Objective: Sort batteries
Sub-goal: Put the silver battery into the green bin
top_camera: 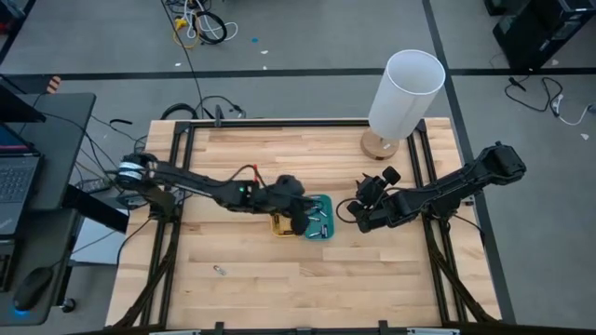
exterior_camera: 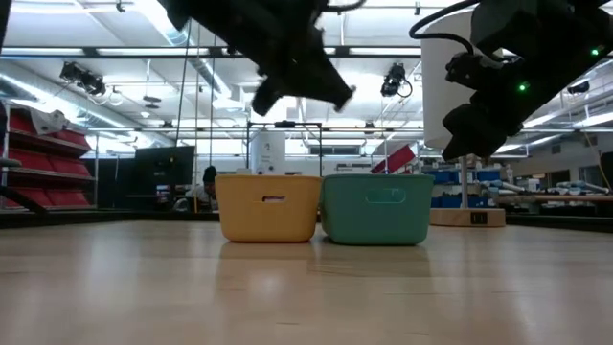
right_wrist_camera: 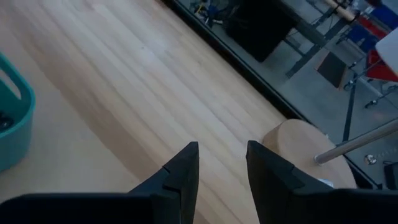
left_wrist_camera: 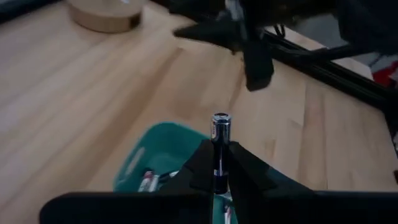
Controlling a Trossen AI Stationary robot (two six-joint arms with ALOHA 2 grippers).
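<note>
My left gripper point(left_wrist_camera: 219, 150) hovers above the teal tray point(left_wrist_camera: 155, 155) and is shut on one battery point(left_wrist_camera: 221, 124), a dark and silvery cell. In the high view this gripper point(top_camera: 300, 216) is over the seam between the yellow tray point(top_camera: 280, 226) and the teal tray point(top_camera: 322, 220). Several batteries point(left_wrist_camera: 147, 180) lie in the teal tray. One more battery point(top_camera: 220, 271) lies loose on the table near the front left. My right gripper point(right_wrist_camera: 222, 155) is open, held in the air just right of the teal tray point(right_wrist_camera: 12, 124). My left gripper pinches the battery between its two fingers point(left_wrist_camera: 199, 165). The cell lies along the fingers, and its silvery end point(left_wrist_camera: 221, 118) sticks out past the fingertips. It is lifted clear, above the teal tray.
A white lamp point(top_camera: 402, 93) on a round wooden base point(right_wrist_camera: 298, 149) stands at the table's far right, close behind my right arm. The two trays point(exterior_camera: 268, 206) point(exterior_camera: 375, 206) sit side by side mid-table. Bare wood lies in front and to the left.
</note>
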